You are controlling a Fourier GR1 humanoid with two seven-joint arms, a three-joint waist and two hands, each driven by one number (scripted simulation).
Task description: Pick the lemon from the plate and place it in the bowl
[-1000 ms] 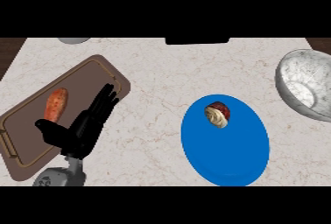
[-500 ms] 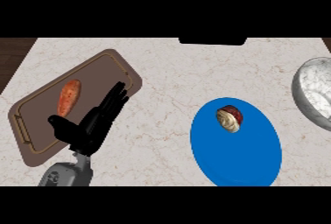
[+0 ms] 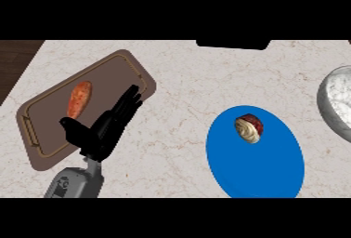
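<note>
A blue plate [image 3: 260, 172] lies on the counter at the lower right. On its upper part sits the lemon [image 3: 250, 128], a small pale round item with a dark red patch. The grey metal bowl [image 3: 337, 104] is cut off by the right edge, up and to the right of the plate. My left hand [image 3: 103, 128] is open at the left, fingers straight and pointing up-right over the edge of a brown board, far from the plate. It holds nothing. My right hand does not show.
The brown board [image 3: 109, 74] lies tilted at the left with an orange vegetable [image 3: 80, 99] on it. A black object [image 3: 233, 44] sits at the counter's far edge. Dark wood [image 3: 17, 60] shows past the counter's left edge.
The whole scene has slid rightward in the view, pushing the bowl partly out at the right edge. My left hand stays open over the board's edge.
</note>
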